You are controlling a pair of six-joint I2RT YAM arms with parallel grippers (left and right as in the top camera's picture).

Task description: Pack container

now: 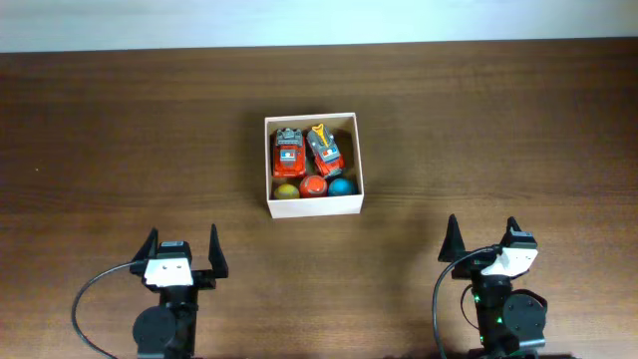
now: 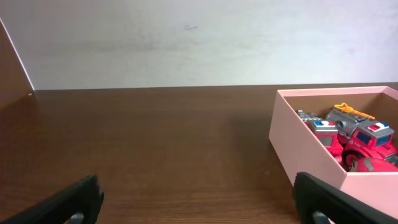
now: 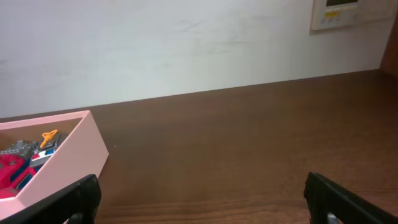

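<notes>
Five toys, overhead: two trucks, three balls, inside the container, centre. My left gripper, 7 o'clock, and right gripper, 5 o'clock: spread wide, empty. Left wrist: container at 3 o'clock. Right wrist: 9 o'clock. Packing seems done; I judge nothing is left to fetch.

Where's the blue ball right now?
Overhead view: the blue ball sits inside the container, in its near right corner on the robot's side, beside the orange ball and just in front of the right-hand toy truck.
</notes>
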